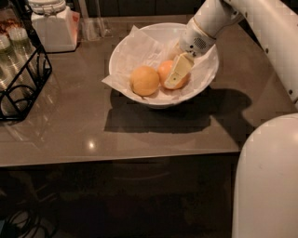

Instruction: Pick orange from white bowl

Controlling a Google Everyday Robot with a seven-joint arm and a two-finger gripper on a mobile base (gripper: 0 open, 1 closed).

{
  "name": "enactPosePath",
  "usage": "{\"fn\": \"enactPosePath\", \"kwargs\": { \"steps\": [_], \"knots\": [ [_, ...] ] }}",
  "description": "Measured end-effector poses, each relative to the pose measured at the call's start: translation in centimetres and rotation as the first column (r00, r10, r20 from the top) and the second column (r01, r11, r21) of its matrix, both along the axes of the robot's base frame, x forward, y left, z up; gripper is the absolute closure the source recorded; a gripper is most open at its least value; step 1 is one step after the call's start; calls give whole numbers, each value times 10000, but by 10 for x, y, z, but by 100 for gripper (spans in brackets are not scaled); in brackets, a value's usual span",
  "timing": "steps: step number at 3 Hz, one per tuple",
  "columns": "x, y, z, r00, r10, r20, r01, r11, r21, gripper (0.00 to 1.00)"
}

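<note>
White crinkly paper [132, 51] lines the white bowl [158, 103], which sits toward the back of a brownish-grey tabletop [139, 135]. There are two fruits inside, touching each other. The paler yellow-orange fruit [145, 80] is on the left, and the orange [165, 69], the deeper reddish one, is right beside it. Both sit low in the bowl on the paper.

The gripper [179, 70] is down in the bowl, on the end of the white arm [219, 14] that enters from the upper right. Its cream-coloured end lies right across the front-right side of the orange and covers part of it. Honestly can't tell if it's clamped on the fruit or just up against it.

Over on the left edge there's a black wire rack [28, 88], and a white lidded jar [51, 25] at the back left, well apart from the bowl.
</note>
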State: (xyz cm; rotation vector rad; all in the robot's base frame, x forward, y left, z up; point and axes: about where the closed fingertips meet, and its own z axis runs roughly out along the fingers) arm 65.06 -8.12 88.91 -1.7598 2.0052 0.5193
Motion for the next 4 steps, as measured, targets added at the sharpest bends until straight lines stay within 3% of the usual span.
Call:
{"fn": "enactPosePath", "kwargs": {
  "steps": [1,2,3,4],
  "knots": [
    [-2,-4,-17,9987,-167,-481,170,9998,42,30],
    [-4,-3,-35,9949,-215,-988,222,9997,56,24],
    [-4,-3,-34,9941,-227,-1057,233,9997,50,24],
    [-4,-4,-35,9941,-292,-1041,294,9996,3,43]
  ]
}}
